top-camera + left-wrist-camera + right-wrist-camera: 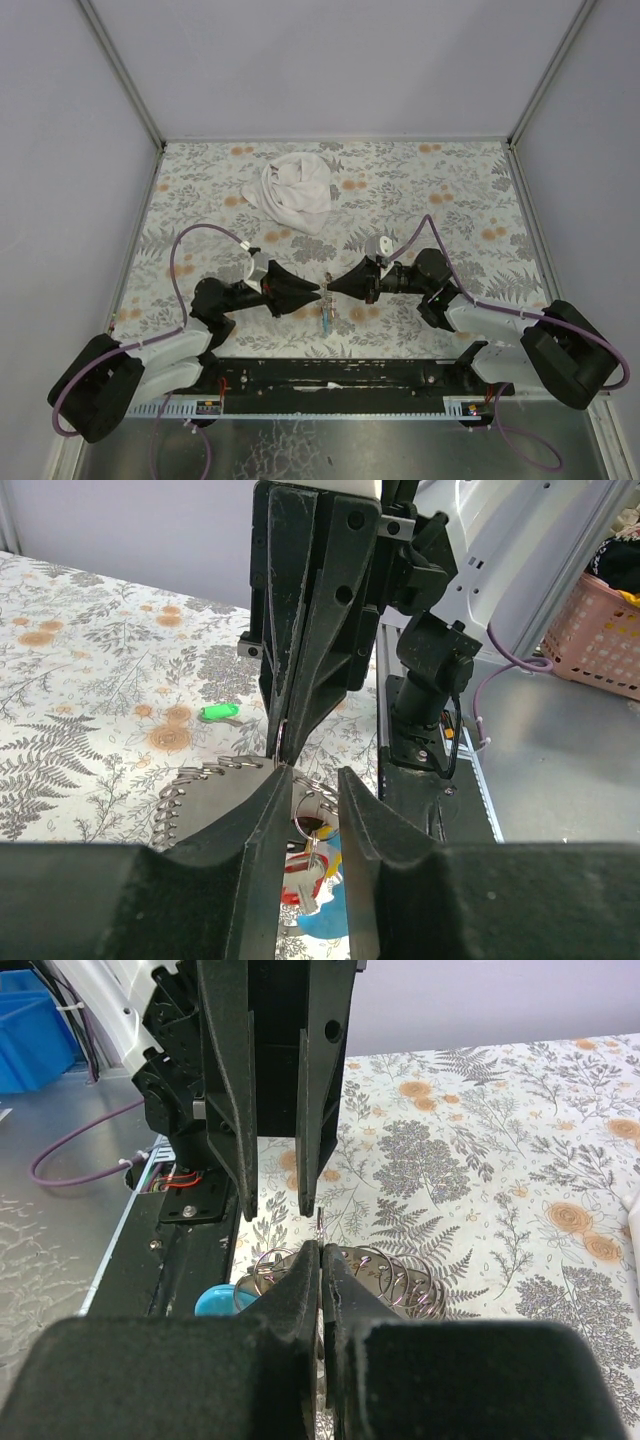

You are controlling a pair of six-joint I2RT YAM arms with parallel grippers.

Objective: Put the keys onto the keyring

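Claws meet tip to tip over the near middle of the flower-patterned table. My left claw reaches in from the left, its two black fingers standing a narrow gap apart and gripping nothing that I can make out. My right claw comes in from the right with its fingers pressed together on a thin wire of the small metal keyring with its grey strap and light-blue piece, which hangs just below the two tips, on their near side. Through the gap of my left fingers I see the ring's coils and a tiny red-headed metal key right by them; whether it sits on the ring I cannot tell. A tiny green-headed key lies flat on the table beyond my right claw, on its far side, apart from the ring. A crumpled white cloth lies well away towards the far edge. Off the table to the right stands a pink slatted plastic basket with something dark and multi-coloured in it, too cropped to name. Off to the left sits a blue plastic bin; its contents are hidden.
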